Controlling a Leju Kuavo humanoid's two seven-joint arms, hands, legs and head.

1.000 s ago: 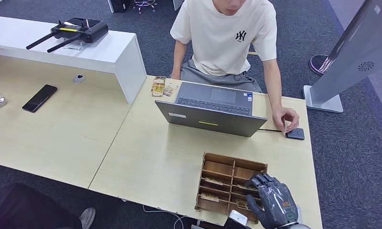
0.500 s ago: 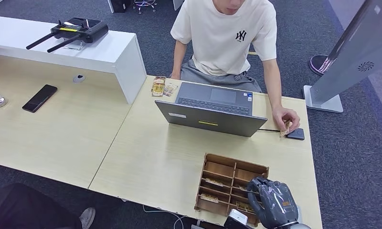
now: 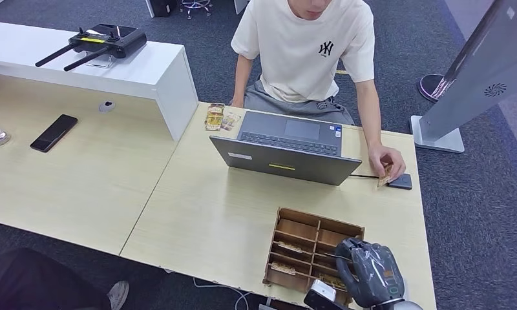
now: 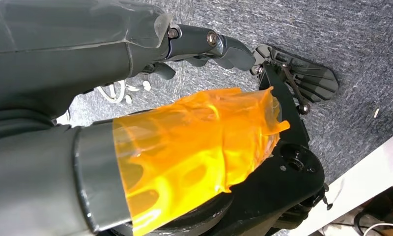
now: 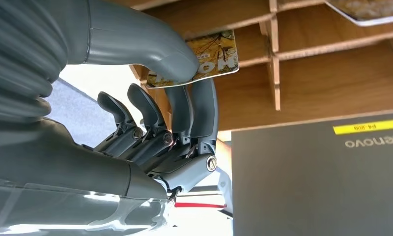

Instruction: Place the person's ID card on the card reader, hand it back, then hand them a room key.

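My right hand (image 3: 372, 272) sits over the near right corner of the wooden key box (image 3: 317, 217). In the right wrist view its thumb and fingers (image 5: 197, 105) pinch a yellow room key card (image 5: 219, 54) at the edge of a compartment. Another card (image 5: 366, 10) lies in a farther slot. The person's hand (image 3: 386, 158) holds the ID card (image 3: 384, 177) against the dark card reader (image 3: 402, 181) at the table's far right. My left hand (image 4: 135, 123), its thumb wrapped in orange tape, hangs above the grey carpet and holds nothing.
A grey laptop (image 3: 285, 161) stands between the key box and the seated person. Small packets (image 3: 215, 117) lie beside it. A white raised counter (image 3: 146, 71) carries a black controller (image 3: 101, 42); a phone (image 3: 53, 132) lies on the left table. A tilted screen stand (image 3: 475, 71) is at right.
My right hand has drawn back slightly toward the box's near edge. The person's hand has tilted the ID card down beside the reader.
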